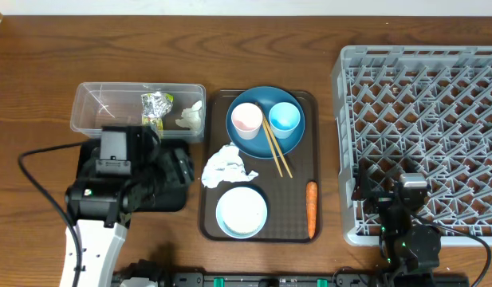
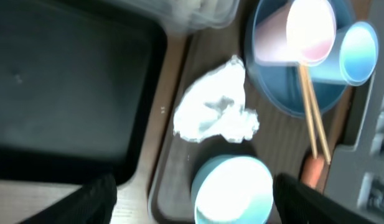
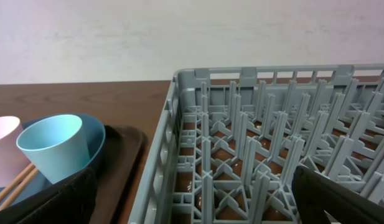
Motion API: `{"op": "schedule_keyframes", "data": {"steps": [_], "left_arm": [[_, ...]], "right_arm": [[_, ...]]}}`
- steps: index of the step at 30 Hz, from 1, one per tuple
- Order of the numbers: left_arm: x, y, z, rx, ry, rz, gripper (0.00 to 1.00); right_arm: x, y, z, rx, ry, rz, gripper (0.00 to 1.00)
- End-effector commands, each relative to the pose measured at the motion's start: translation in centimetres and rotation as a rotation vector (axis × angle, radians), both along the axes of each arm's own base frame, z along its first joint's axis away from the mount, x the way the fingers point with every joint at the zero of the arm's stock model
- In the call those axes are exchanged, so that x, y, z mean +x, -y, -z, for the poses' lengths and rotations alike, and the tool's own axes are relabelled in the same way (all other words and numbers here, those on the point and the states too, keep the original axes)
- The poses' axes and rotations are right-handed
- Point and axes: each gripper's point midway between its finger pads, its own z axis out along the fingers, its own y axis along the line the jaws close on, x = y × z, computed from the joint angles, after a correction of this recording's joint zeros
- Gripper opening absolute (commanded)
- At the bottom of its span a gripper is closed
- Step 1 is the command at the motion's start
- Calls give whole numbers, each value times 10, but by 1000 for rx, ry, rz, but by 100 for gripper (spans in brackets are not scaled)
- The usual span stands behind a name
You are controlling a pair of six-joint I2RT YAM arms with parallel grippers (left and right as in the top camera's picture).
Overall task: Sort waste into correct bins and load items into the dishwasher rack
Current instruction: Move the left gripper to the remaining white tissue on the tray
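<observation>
Waste sorting was judged in hand: the crumpled white paper napkin (image 2: 216, 109) lay at the brown rectangular tray's (image 1: 289, 199) left edge. The left tool (image 2: 198, 196) and right tool (image 3: 198, 199) were spread wide, empty; lowering and closing the left on the napkin would be called for.

Left arm (image 1: 122, 171) left of the brown serving tray (image 1: 297, 231), white lower link (image 1: 90, 243), boxy black wrist housing on top, black cable (image 1: 26, 171) looping further left of the tray, right arm (image 1: 405, 215) right of the tray, all black, small green lights (image 1: 387, 231), dark wedge-shaped fingers (image 2: 95, 199)
</observation>
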Motion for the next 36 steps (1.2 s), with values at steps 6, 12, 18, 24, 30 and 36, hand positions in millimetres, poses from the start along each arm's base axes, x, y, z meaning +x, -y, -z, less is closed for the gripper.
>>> {"op": "schedule_keyframes", "data": {"steps": [6, 12, 18, 24, 30, 36], "left_arm": [[3, 26, 12, -13, -37, 107, 83], [16, 48, 24, -5, -41, 182, 83], [27, 71, 52, 7, -96, 249, 83], [29, 84, 87, 30, -190, 288, 83], [33, 86, 114, 55, -252, 292, 82], [41, 76, 128, 127, -257, 270, 82]], "right_arm": [[0, -1, 2, -7, -5, -2, 99], [0, -1, 2, -7, -5, -2, 99], [0, -1, 2, -7, -5, -2, 99], [0, -1, 2, -7, -5, -2, 99], [0, -1, 2, -7, -5, -2, 99], [0, -1, 2, -7, -5, -2, 99]]}}
